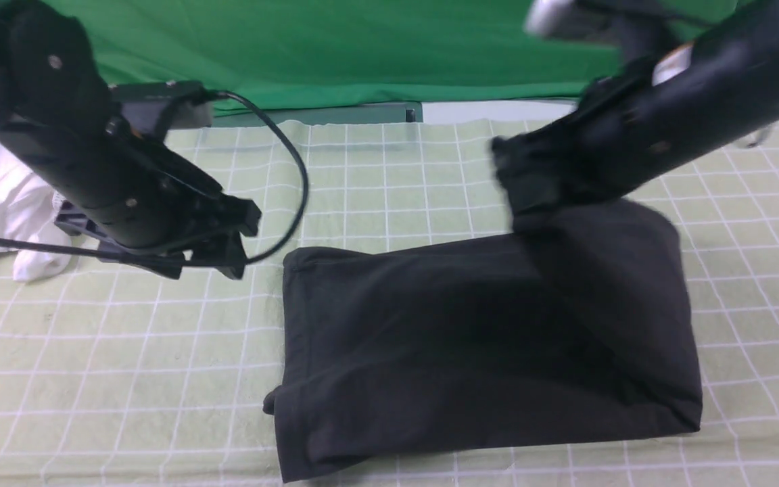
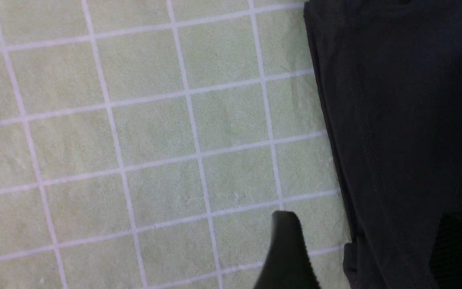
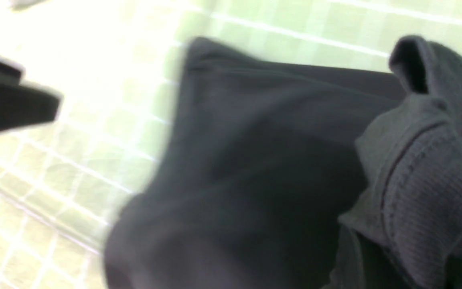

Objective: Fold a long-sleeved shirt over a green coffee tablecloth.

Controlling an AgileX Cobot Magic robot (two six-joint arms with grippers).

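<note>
Front view: the long-sleeved shirt (image 1: pixel 430 352) lies folded on the green coffee tablecloth (image 1: pixel 126 352) toward the table's near edge. Its right side rises to the right gripper (image 1: pixel 525 182), whose jaws are clenched on it. The left gripper (image 1: pixel 241 243) has its jaws released.

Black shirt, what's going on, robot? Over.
Left gripper jaws open, empty, beside shirt. Right gripper shut on shirt, far right corner raised. Shirt partly folded on tablecloth. White cloth far left, not in the way.

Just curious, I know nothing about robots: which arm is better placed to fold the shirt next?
Probably the right: the long-sleeved shirt is lifted on its right side up to the right gripper. The left gripper hangs open, empty, over the green coffee tablecloth beside the shirt's left edge.
</note>
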